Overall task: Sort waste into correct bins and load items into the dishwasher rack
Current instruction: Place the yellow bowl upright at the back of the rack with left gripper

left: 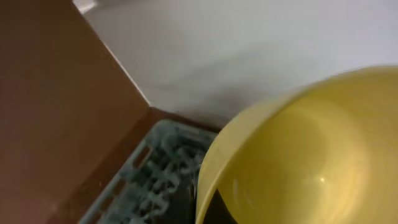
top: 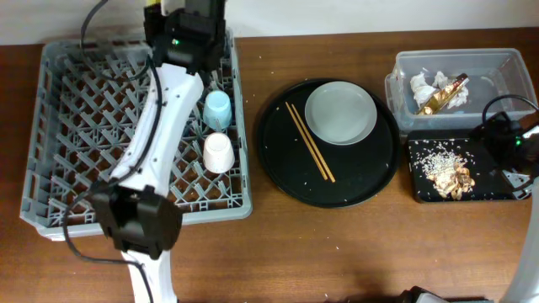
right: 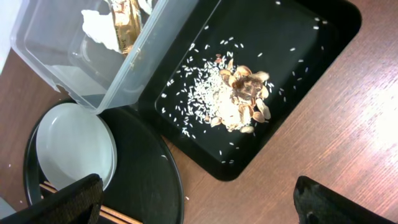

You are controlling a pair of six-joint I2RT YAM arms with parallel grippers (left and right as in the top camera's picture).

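Note:
My left gripper (top: 187, 46) is over the far edge of the grey dishwasher rack (top: 76, 118), shut on the rim of the small yellow bowl (left: 298, 155), which fills the left wrist view above the rack (left: 155, 180). The light blue cup (top: 217, 108) and pale pink cup (top: 218, 152) stand in the rack. The grey plate (top: 340, 112) and two chopsticks (top: 309, 141) lie on the round black tray (top: 286, 172). My right gripper (right: 199, 208) is open and empty above the flat black tray (right: 298, 43), which holds food scraps (right: 245, 93) and rice.
The clear tub (top: 497, 63) at the back right holds white tissues (top: 428, 82) and the gold wrapper (top: 444, 94). The flat black tray (top: 421, 156) sits just in front of it. My left arm stretches across the rack's middle.

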